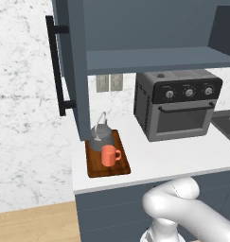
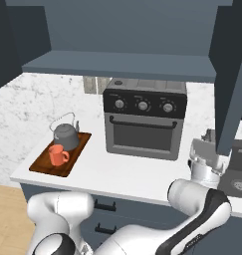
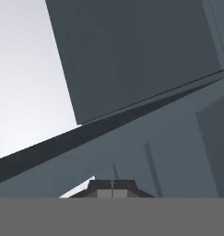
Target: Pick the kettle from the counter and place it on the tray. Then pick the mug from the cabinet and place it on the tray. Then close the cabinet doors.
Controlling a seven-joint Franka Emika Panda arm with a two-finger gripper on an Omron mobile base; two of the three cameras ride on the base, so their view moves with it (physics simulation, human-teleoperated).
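Dark fingertips of the gripper [image 3: 112, 188] are sitting pressed together at the bottom of the hand view, pinching nothing, pointing up at slate-blue cabinet panels. In the right base view the hand is reaching up just beside the lower edge of the right cabinet door [image 2: 232, 94], which is standing swung open; whether it is touching the panel is hard to tell. The cabinet [image 1: 149, 33] is hanging above the counter [image 1: 182, 158] with both doors open, the left cabinet door [image 1: 71, 71] showing its black bar handle [image 1: 55, 66], and the visible shelf [image 2: 117, 63] is looking bare. Moving outward, a black toaster oven [image 2: 144, 117] is sitting on the counter under the cabinet, between the hand and the tray. Far to the left, well apart from the gripper, the wooden tray [image 1: 95, 168] is lying near the counter's left end and holding two things: the grey kettle [image 1: 101, 131] at the back, upright with its wire handle arched up, and the orange mug [image 1: 110, 155] just in front of it, upright, handle pointing right in the left base view. Kettle and mug are standing close together, contact unclear. Wall outlets [image 1: 109, 82] are showing on the marble backsplash behind the tray.
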